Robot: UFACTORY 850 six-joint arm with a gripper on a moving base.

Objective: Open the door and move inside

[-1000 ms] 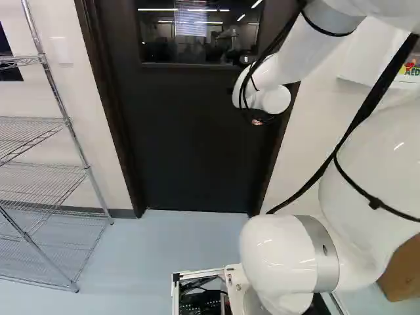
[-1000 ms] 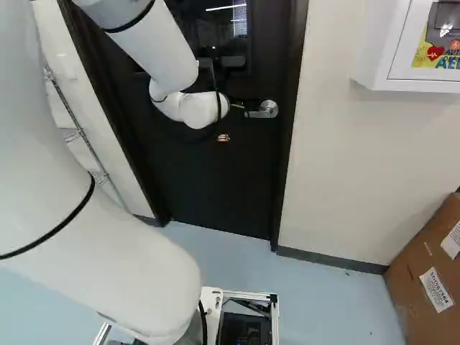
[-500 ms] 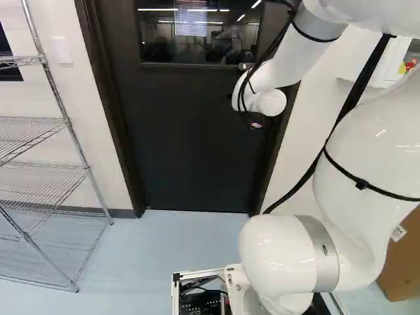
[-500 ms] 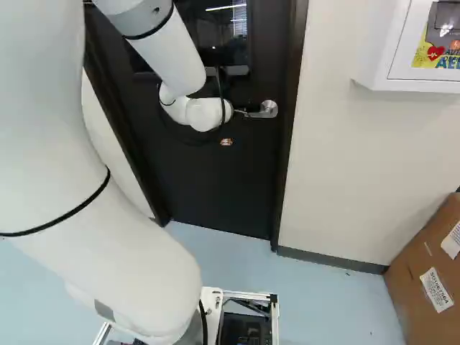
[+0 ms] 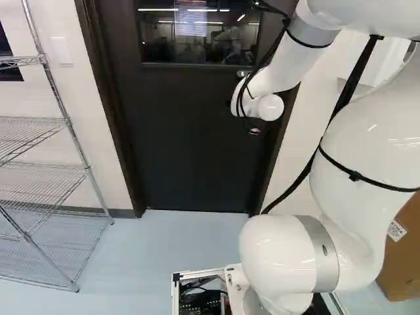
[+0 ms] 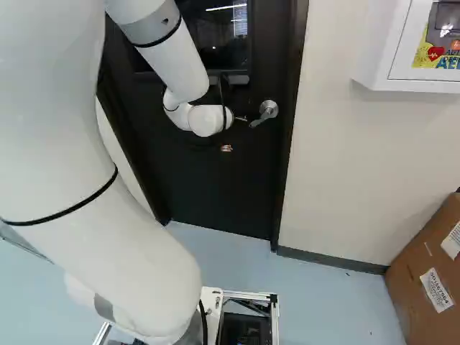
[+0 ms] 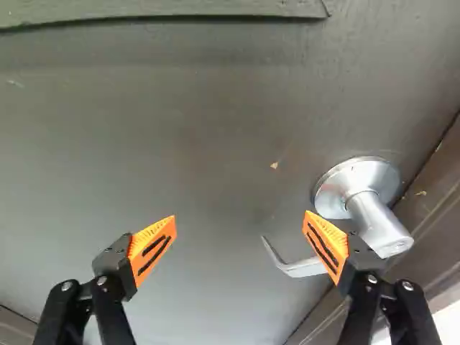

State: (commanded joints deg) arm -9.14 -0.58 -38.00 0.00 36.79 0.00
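While the wire rack (image 5: 66,120) at the left of the left base view needs only a wide berth from us, the door (image 5: 190,131) next to it wants our whole attention: it looks shut in its frame, its latch side towards our right. Our arm (image 5: 289,62) reaches across to that side, and the gripper (image 7: 241,217) stands wide apart in front of the door with nothing between its pads. One finger faces bare door; the other (image 7: 327,244) overlaps the lever handle (image 6: 268,110), whose blade slopes downward in the right base view. Whether pad and metal truly touch we cannot tell.

We judge the step in hand to be working the latch, and we would do it by pressing rather than gripping. We should bear down smoothly along the lever's own arc, well out on the blade for leverage but short of its bent tip, where the finger could slip off. With the lever low, we should hold it there and try the door gently, letting it show which way it swings before we commit the base. Rightmost, the dark door frame (image 6: 286,144) runs close by the handle, so we must keep that outer finger from jamming against it.
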